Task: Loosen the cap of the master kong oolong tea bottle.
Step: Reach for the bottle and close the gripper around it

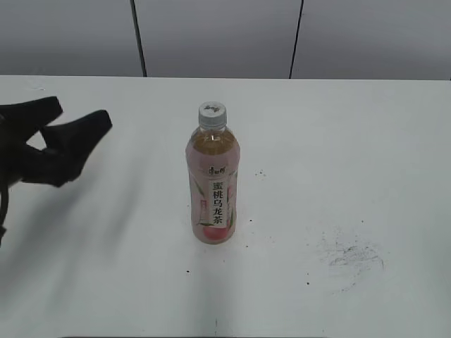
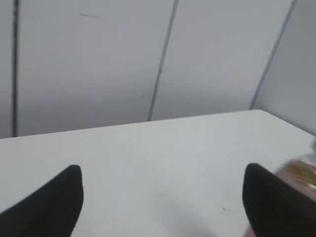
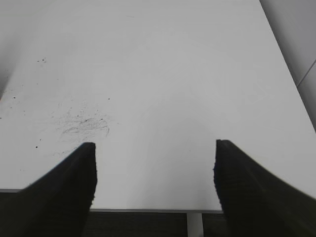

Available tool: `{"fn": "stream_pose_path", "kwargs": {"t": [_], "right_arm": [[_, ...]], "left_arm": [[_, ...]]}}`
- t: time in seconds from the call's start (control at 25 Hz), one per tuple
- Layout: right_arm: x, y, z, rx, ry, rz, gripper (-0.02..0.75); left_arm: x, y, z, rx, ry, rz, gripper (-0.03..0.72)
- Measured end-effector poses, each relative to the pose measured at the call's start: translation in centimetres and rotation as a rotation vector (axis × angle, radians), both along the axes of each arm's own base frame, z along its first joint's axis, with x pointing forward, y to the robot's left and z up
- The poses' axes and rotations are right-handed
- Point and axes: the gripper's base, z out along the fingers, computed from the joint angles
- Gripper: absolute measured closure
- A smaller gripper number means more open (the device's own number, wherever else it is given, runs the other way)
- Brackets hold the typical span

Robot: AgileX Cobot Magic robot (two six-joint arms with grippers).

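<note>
At the worktop's (image 1: 366, 141) centre stands the master kong oolong tea bottle (image 1: 213, 190), cap (image 1: 212, 113) on — left gripper (image 1: 70, 130) at nine o'clock, fingers apart, empty; right gripper (image 3: 154, 185) likewise spread.

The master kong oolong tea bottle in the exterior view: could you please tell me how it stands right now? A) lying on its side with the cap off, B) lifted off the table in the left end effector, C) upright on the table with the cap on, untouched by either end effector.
C: the master kong oolong tea bottle stands upright on the table, the cap on its neck, and the left end effector is open well to its side.
</note>
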Motion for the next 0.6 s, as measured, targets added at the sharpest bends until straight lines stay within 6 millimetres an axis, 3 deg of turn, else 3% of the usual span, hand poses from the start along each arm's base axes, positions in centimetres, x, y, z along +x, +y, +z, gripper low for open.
{"fn": "stream_pose_path", "kwargs": {"t": [0.32,0.6], "right_arm": [[0.0,0.0,0.0,0.0,0.0,0.0,0.182],[0.0,0.0,0.0,0.0,0.0,0.0,0.182]], "left_arm": [[-2.2,-3.0,-0.3,0.046,-0.017,-0.29,0.1],[-1.7,-5.0,-1.7,0.065,0.025,-0.412,0.1]]}}
